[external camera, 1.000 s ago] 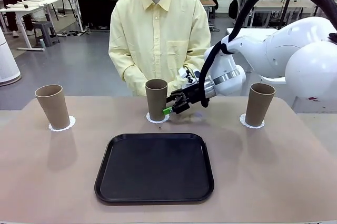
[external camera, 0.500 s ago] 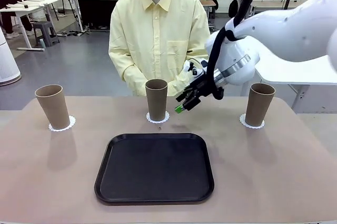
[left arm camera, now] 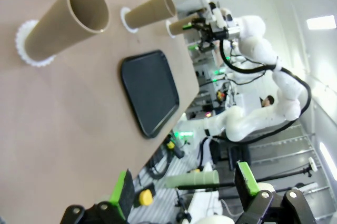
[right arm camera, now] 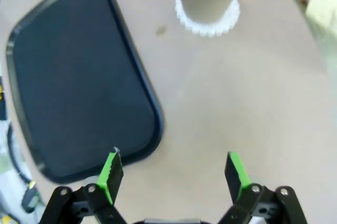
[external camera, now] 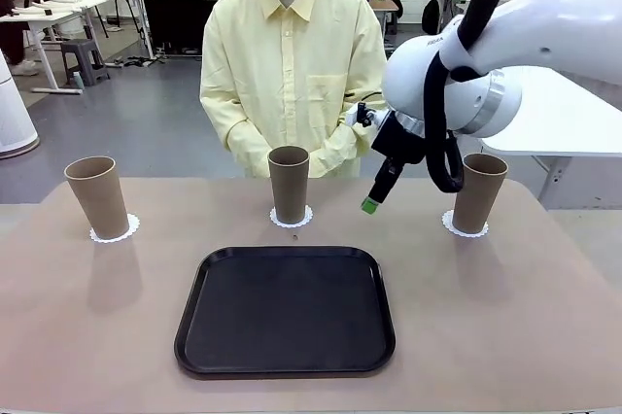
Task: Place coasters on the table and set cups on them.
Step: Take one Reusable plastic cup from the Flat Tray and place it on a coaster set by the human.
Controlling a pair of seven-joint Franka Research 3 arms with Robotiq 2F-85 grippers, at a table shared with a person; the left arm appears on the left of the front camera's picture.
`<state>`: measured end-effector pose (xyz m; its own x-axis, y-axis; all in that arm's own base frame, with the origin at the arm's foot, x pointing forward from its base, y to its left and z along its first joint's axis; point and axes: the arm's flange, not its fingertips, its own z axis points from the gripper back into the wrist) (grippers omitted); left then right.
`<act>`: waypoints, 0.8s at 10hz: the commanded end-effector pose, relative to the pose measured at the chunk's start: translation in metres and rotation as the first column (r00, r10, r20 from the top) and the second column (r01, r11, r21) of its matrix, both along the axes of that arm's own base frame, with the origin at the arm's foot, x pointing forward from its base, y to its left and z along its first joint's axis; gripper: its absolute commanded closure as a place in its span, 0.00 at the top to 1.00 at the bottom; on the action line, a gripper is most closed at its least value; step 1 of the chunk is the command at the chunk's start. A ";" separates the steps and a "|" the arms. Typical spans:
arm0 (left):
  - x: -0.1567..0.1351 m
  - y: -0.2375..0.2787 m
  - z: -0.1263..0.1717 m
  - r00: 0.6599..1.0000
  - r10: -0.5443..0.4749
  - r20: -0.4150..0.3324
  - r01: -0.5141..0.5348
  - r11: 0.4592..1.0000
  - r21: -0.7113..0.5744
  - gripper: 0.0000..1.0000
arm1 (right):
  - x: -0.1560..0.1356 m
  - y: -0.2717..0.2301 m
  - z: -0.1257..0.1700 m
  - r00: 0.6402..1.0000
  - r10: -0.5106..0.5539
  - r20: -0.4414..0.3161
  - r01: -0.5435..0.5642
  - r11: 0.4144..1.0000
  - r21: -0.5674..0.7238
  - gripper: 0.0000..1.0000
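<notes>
The right gripper (external camera: 370, 204) has let go of the middle cup (external camera: 289, 184) and lifted up and away to the right; its fingers are spread wide, holding nothing. All three cups now stand upright on white coasters on the table (external camera: 505, 317) – left cup (external camera: 97, 196), middle, right cup (external camera: 478, 191) – so the task looks complete. The black tray (external camera: 285, 309) lies near the front edge, well apart from the cups. Open tabletop lies under the gripper. The left gripper (left arm camera: 184, 187) hangs off the table's side, fingers wide and empty
</notes>
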<state>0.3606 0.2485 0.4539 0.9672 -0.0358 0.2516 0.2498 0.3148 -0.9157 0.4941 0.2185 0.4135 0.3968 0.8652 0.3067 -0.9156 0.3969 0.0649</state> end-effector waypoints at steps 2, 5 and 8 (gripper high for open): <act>0.000 0.001 0.003 1.000 0.004 -0.003 -0.004 1.000 -0.002 1.00 | -0.030 0.016 0.033 0.997 -0.052 -0.065 0.045 0.994 -0.103 1.00; 0.000 0.001 0.003 1.000 0.004 -0.003 -0.004 1.000 -0.002 1.00 | -0.032 0.013 0.031 0.997 -0.038 -0.067 0.032 0.996 -0.085 1.00; 0.000 0.001 0.003 1.000 0.004 -0.003 -0.004 1.000 -0.002 1.00 | -0.032 0.013 0.031 0.997 -0.038 -0.067 0.032 0.996 -0.085 1.00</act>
<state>0.3606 0.2485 0.4539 0.9672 -0.0358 0.2515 0.2498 0.3148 -0.9157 0.4624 0.2304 0.4483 0.4439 0.8738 0.1986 -0.8961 0.4321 0.1016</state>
